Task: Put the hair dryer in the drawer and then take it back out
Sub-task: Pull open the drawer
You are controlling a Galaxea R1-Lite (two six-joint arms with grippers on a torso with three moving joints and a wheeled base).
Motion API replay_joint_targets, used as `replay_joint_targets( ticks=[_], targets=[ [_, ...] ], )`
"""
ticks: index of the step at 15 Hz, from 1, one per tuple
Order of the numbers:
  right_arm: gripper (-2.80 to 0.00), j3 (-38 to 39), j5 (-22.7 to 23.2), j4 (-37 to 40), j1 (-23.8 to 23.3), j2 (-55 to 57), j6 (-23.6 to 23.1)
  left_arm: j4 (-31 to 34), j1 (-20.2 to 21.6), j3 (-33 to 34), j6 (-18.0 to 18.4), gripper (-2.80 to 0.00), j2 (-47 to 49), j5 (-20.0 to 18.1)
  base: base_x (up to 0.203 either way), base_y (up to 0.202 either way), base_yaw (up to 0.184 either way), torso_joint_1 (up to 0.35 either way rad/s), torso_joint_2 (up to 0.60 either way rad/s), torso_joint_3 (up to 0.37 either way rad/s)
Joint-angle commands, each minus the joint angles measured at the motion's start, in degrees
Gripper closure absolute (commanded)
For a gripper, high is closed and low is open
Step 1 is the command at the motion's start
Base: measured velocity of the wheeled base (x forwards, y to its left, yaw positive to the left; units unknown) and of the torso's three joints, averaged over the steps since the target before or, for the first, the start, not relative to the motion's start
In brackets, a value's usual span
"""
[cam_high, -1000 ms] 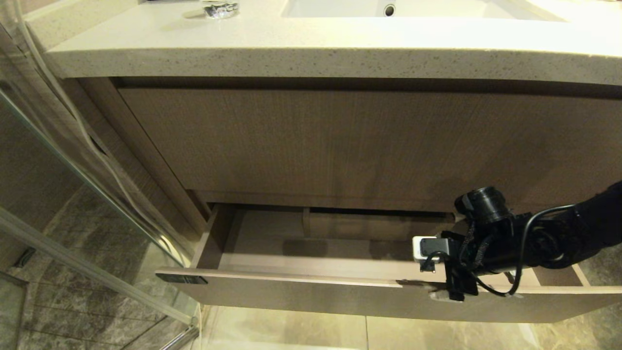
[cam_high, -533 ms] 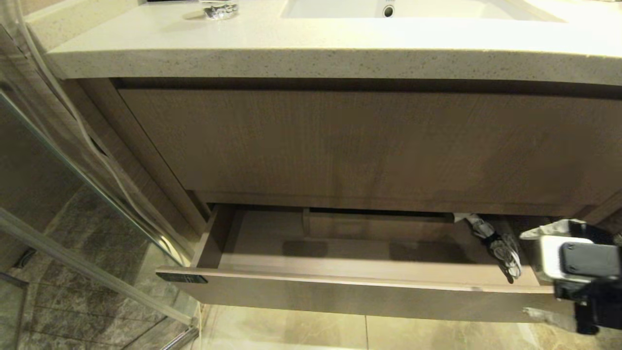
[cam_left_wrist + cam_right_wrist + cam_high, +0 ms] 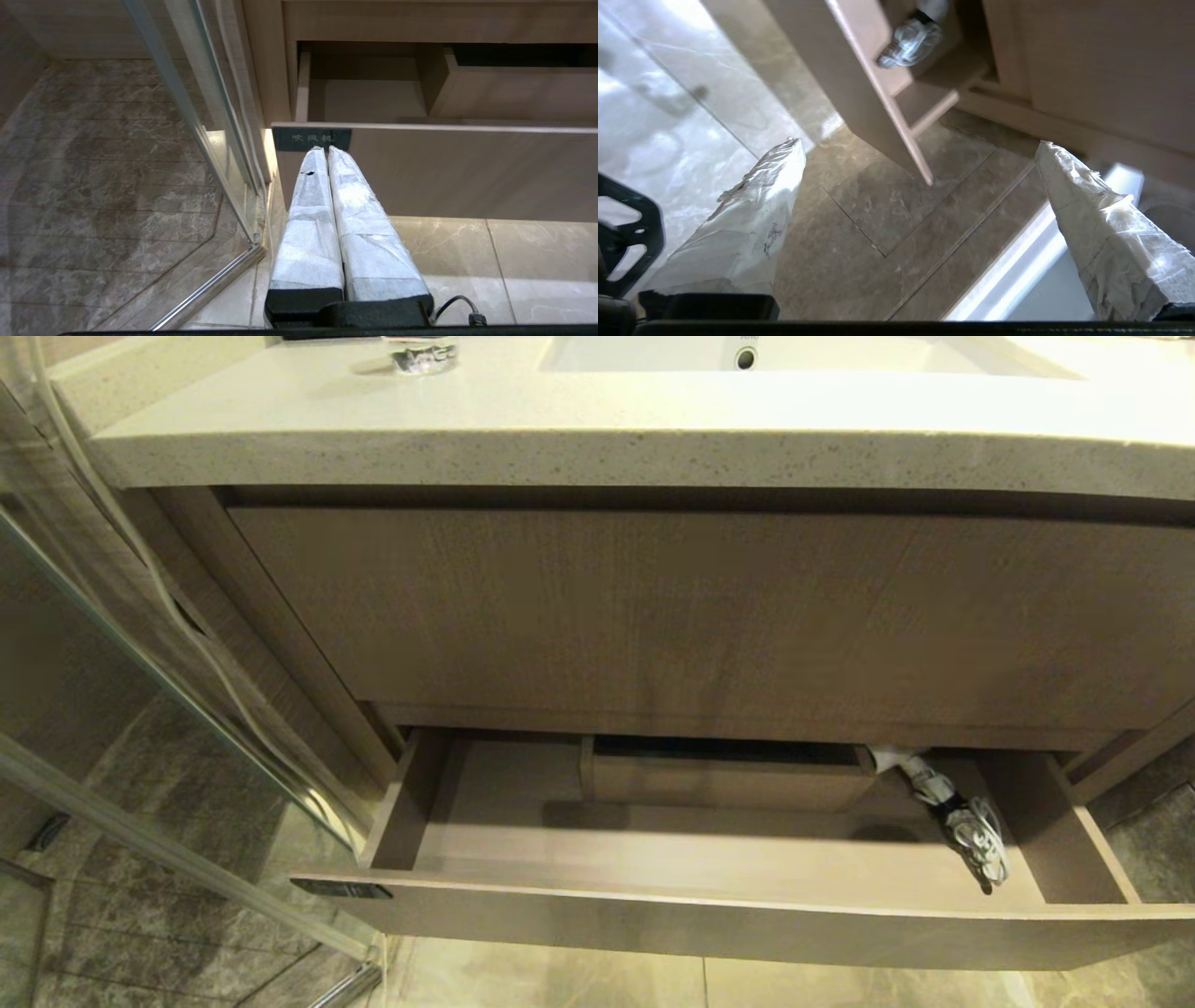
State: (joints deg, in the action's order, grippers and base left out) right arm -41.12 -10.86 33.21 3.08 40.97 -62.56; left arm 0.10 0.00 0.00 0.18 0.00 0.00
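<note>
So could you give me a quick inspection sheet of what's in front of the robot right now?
Surface: speckled countertop with a sink.
Job's things: drawer pulled open; hair dryer lies in its right end, barrel hidden under the cabinet.
Clutter: nothing seen in the drawer besides the hair dryer.
Grippers: left claw shut, before the drawer's dark tag; right claw open, holding nothing, above the floor.
Cables: bundled cord by the handle.
Surroundings: glass panel, marble floor.
</note>
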Motion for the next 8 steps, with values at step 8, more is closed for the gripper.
replay_joint_targets(
  ticks=[8],
  targets=[
    [-2.80,-6.94,-2.03,-0.10,-7.29,20.27,8.07,-0.01,0.00,0.00,-0.01,0.00,0.00,0.00,0.000,0.000,0.000,0.000,0.00,0.000]
  ],
)
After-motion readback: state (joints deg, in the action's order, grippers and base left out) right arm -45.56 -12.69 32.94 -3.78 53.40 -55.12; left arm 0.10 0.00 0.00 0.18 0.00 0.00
